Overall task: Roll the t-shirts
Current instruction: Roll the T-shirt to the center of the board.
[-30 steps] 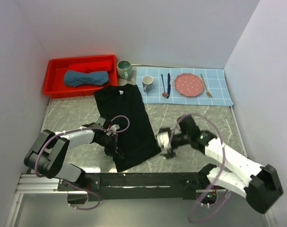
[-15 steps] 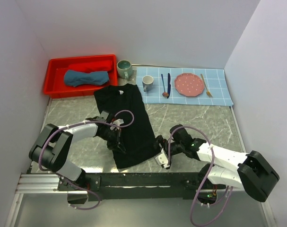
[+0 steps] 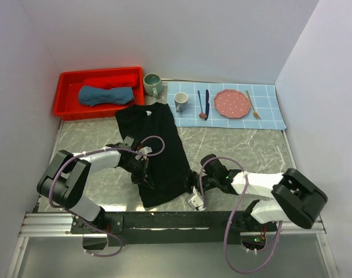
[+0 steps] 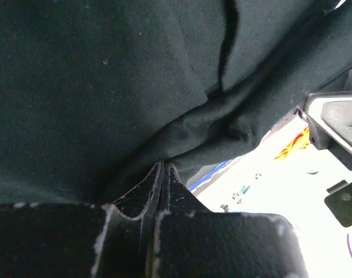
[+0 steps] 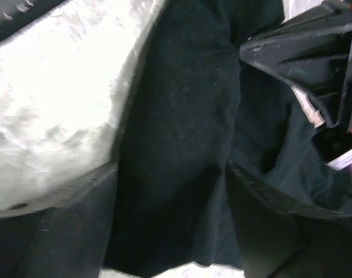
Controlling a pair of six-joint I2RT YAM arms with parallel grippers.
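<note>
At the upper left of the overhead view, a teal-blue cloth t-shirt (image 3: 106, 95) is lying bunched inside a red plastic tray (image 3: 100, 72). Right of that, toward the lower centre, the left gripper (image 3: 145, 177) is resting on the left edge of a large black short-sleeved cloth t-shirt (image 3: 155, 136). This shirt is lying folded into a long strip on the grey marbled tabletop (image 3: 245, 150), collar toward the top. The left wrist view is showing the fingers (image 4: 145, 194) together, pinching a fold of the black cloth. At the strip's lower right corner the right gripper (image 3: 193, 197) is sitting with its fingers (image 5: 54, 231) apart, black cloth lying between them. Farther to the upper right, a light-blue checked placemat (image 3: 268, 113) is lying flat.
</note>
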